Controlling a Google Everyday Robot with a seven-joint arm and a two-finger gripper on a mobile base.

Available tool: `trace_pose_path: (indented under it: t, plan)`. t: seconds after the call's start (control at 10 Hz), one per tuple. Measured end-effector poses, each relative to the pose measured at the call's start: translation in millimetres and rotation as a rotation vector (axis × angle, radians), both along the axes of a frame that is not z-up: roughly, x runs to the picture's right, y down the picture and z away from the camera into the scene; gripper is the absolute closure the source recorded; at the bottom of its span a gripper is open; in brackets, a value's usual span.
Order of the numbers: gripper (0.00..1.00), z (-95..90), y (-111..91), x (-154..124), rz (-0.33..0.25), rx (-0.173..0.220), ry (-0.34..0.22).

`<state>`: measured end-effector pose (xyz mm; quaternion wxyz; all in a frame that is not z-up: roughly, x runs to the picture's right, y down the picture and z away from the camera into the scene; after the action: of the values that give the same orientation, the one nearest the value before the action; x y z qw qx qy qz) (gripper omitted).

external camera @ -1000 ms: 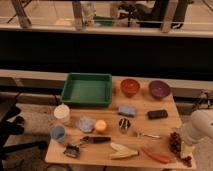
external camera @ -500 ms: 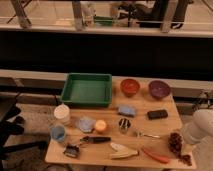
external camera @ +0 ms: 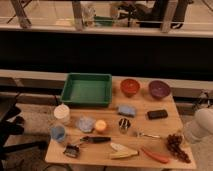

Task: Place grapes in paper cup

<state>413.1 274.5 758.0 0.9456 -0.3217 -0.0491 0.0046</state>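
Observation:
The grapes (external camera: 177,145), a long dark red-purple bunch, lie on the wooden table (external camera: 165,125) at its front right corner. The white paper cup (external camera: 62,113) stands upright at the table's left side, far from the grapes. My gripper (external camera: 194,131) is at the end of the white arm at the right edge of the camera view, just right of and above the grapes. Whether it touches the bunch does not show.
A green tray (external camera: 87,89), an orange-red bowl (external camera: 130,87) and a purple bowl (external camera: 159,89) stand at the back. A blue cup (external camera: 58,133), an orange (external camera: 101,125), a metal cup (external camera: 124,124), a banana (external camera: 122,151) and a carrot (external camera: 155,155) lie between.

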Motion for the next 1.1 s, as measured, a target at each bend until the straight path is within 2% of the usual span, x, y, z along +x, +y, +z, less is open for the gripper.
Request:
trace_pose_path:
  t: [1.1]
  plan:
    - [1.0,-3.7,-2.2,-2.0,0.0,0.0,-0.003]
